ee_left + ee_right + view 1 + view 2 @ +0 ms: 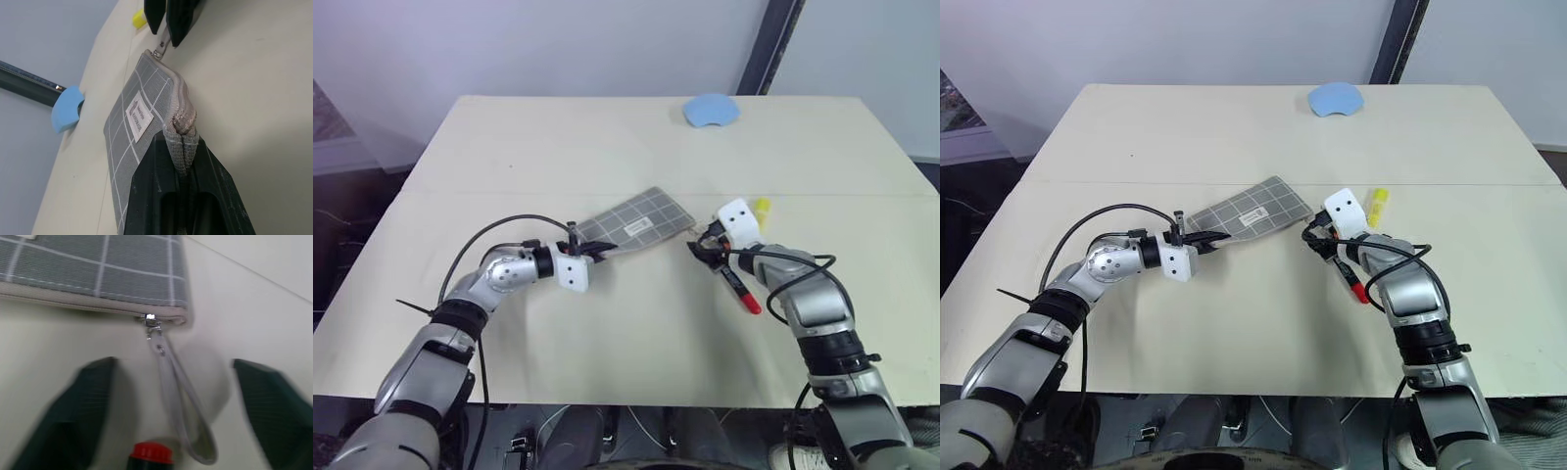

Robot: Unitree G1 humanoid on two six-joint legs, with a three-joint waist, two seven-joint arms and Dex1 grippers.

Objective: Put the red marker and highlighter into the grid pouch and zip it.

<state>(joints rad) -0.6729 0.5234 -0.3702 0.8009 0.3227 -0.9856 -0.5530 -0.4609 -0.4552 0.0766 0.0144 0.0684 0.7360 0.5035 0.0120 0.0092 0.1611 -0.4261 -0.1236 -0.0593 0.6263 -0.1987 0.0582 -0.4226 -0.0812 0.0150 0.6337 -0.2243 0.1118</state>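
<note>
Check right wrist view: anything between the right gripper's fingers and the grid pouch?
Yes: the pouch's grey zipper pull strap lies there, running from the grid pouch toward the open right gripper.

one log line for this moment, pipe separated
left gripper shut on grid pouch end | right gripper open at zipper pull | red marker, highlighter on table

– What sits on the table (558, 147) at the far side?

– A small blue blob-shaped object (712, 110), flat on the pale top, near the far edge and a little to the right of the middle.

– Anything behind it?

– A dark post (771, 44) rising at a slant against the light wall (558, 44). A faint seam line crosses the tabletop from side to side.
</note>
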